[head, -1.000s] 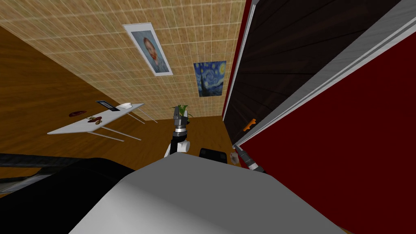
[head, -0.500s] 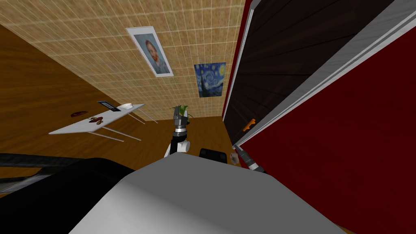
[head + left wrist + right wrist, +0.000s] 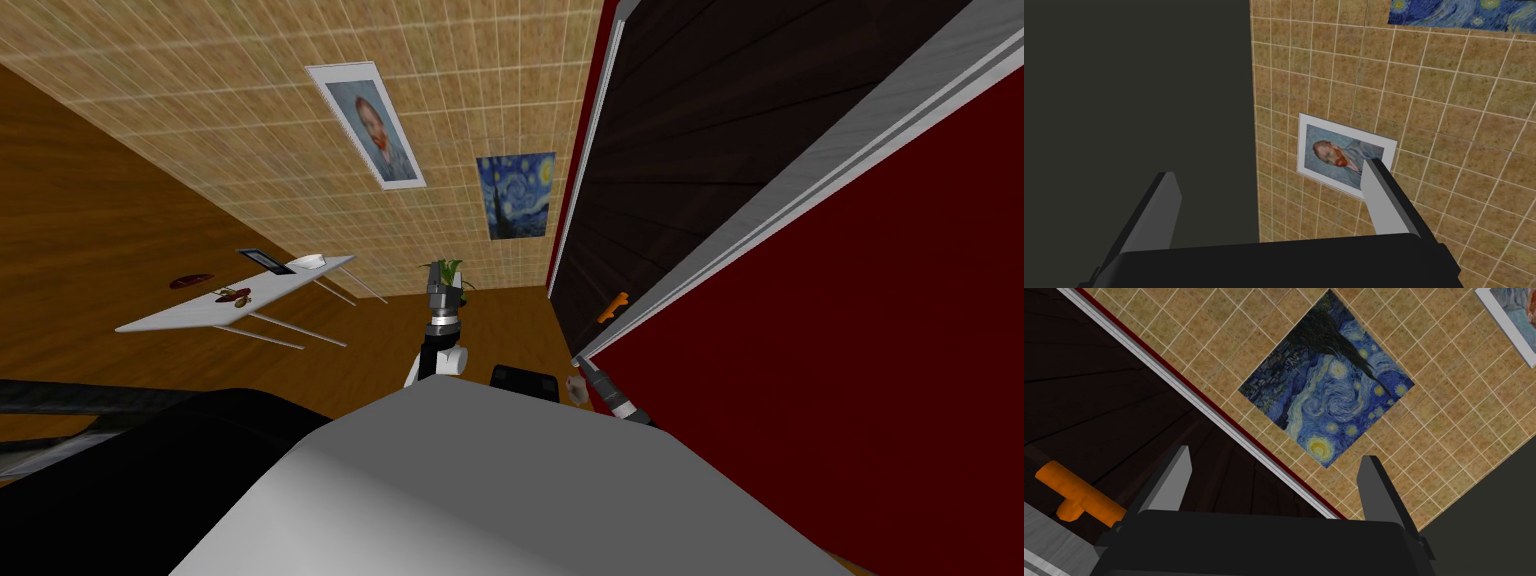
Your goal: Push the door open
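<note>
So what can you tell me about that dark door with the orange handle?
The dark brown planked door looks wooden, with faint board lines, set in a light grey frame against a dark red wall. A small orange lever handle sticks out near one edge. The open right gripper sits beside the handle, not around it; contact is unclear.

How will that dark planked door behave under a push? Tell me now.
The door is a tall planked slab in a grey frame, so it likely swings rigidly, without flexing. It dwarfs the right gripper, so expect heavy, slow motion. Its flat face may let thin fingers slide; the orange handle beside them could catch.
</note>
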